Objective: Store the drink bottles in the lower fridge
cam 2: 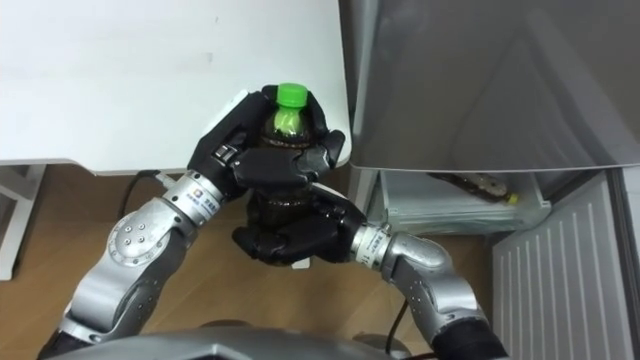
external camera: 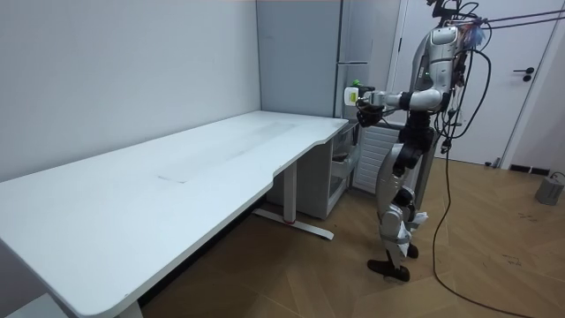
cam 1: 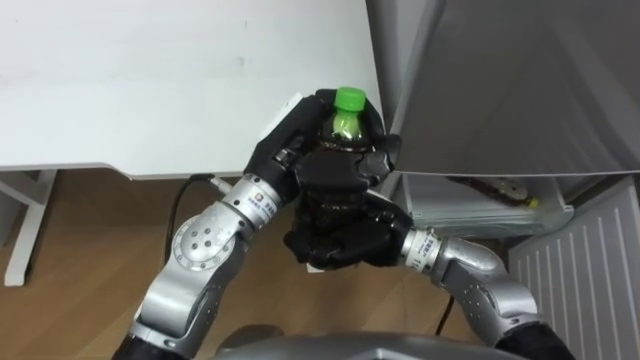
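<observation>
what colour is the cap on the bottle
Bright green, the cap on the bottle, clearest in the left eye view.

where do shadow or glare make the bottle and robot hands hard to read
Left eye view: no glare; the dark bottle merges with the black left robot hand and right robot hand wrapped round it, while its green cap stands out clearly; the white table is bright and evenly lit. Room view: soft light, a faint sheen on the table, dim shadow beneath it.
</observation>
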